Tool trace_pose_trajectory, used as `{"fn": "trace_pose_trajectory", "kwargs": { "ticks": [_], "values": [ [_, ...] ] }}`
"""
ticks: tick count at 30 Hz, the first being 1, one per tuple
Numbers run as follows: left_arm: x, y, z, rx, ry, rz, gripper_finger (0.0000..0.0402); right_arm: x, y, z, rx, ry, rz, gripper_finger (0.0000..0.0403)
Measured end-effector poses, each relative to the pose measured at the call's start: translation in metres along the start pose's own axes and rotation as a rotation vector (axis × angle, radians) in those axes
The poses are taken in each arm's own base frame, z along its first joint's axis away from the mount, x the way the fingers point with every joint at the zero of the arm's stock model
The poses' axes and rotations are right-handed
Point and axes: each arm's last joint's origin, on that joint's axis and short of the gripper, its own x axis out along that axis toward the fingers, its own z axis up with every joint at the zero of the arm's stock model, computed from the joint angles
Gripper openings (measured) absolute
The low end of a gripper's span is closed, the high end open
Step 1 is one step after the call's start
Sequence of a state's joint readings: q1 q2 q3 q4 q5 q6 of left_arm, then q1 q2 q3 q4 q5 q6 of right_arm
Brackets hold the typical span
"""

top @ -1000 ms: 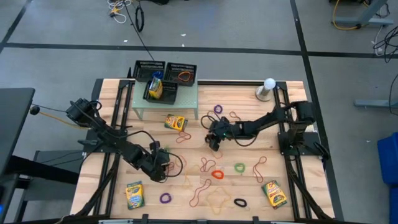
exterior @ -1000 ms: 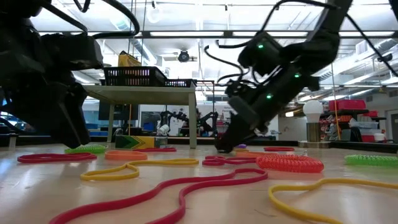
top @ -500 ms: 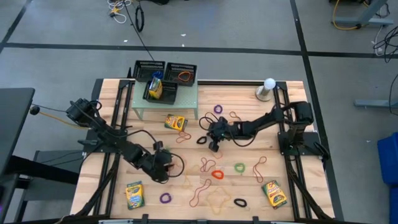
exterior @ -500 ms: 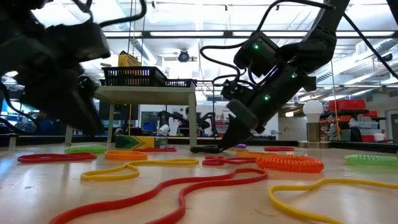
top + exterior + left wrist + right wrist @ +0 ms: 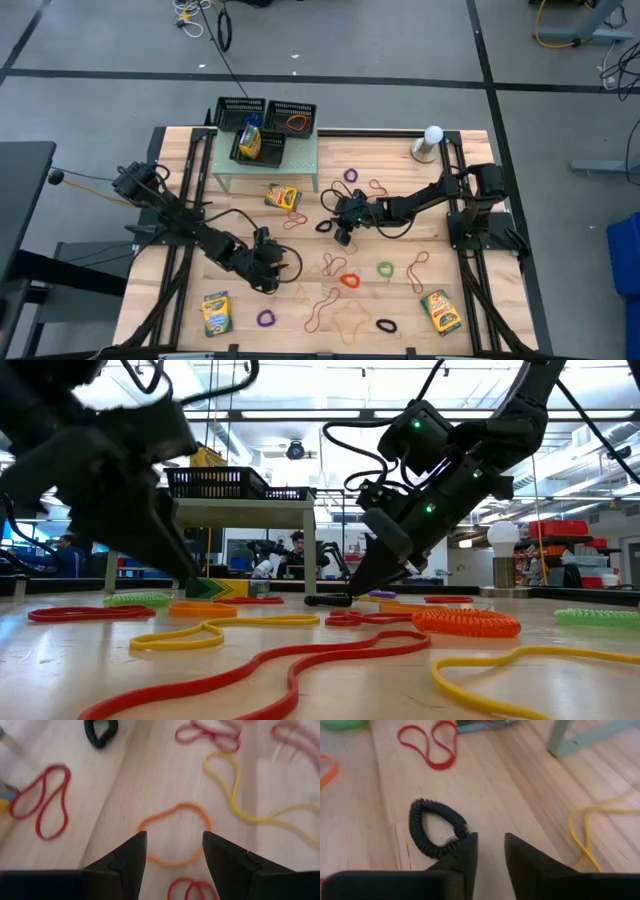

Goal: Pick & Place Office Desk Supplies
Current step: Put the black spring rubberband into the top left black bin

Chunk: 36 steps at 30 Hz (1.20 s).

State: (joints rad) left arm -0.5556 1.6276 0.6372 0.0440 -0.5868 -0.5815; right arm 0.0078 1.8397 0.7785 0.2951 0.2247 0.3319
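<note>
Rubber-band loops lie scattered over the wooden table point(image 5: 470, 270). Crayon boxes lie at the near left point(image 5: 216, 312), the near right point(image 5: 441, 310) and by the raised stand point(image 5: 282, 196). My left gripper point(image 5: 174, 840) is open and slants down over an orange band point(image 5: 172, 834), which lies flat between its fingertips. My right gripper point(image 5: 490, 845) is open with a narrow gap, low over the table's middle point(image 5: 341, 234). A black coiled loop point(image 5: 432, 830) lies flat just beside one of its fingers, toward the table's left point(image 5: 323, 226). My right gripper has one fingertip point(image 5: 469, 842) right beside the black coil's ring end point(image 5: 456, 838), the fingers slanting down from the table's right. Whether the finger touches the coil I cannot tell. The coil lies flat on the table, outside the gap.
A pale green raised stand point(image 5: 265, 170) at the far left carries black mesh trays point(image 5: 290, 118), one holding a crayon box point(image 5: 250, 140). A white ball-topped stand point(image 5: 430, 143) is at the far right. Red point(image 5: 349, 280), green point(image 5: 385, 268) and purple point(image 5: 266, 319) bands lie around.
My left gripper has gone a little toward the table's right edge and tipped, ending over the orange band. The black coil, covered by my right gripper's fingers a second ago, now lies in plain sight just to their left.
</note>
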Motion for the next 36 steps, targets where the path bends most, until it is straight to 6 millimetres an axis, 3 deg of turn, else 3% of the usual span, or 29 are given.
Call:
{"fn": "trace_pose_trajectory", "kwargs": {
  "ticks": [7, 17, 27, 36],
  "values": [
    [0.01, -0.005, -0.006, 0.043, 0.004, -0.013, 0.0202, 0.006, -0.001, 0.002, 0.102, 0.006, 0.13, 0.014],
    [0.014, -0.002, -0.002, 0.036, -0.014, -0.013, 0.0202, 0.016, -0.002, -0.002, 0.126, 0.0, 0.188, 0.0078],
    [0.02, 0.005, 0.004, -0.015, -0.028, 0.006, 0.0201, 0.013, 0.01, -0.004, -0.021, -0.039, 0.146, 0.0007],
    [0.023, -0.002, 0.011, -0.128, -0.192, 0.06, 0.0215, -0.008, 0.047, 0.001, -0.281, -0.176, -0.012, 0.0002]
  ]
}}
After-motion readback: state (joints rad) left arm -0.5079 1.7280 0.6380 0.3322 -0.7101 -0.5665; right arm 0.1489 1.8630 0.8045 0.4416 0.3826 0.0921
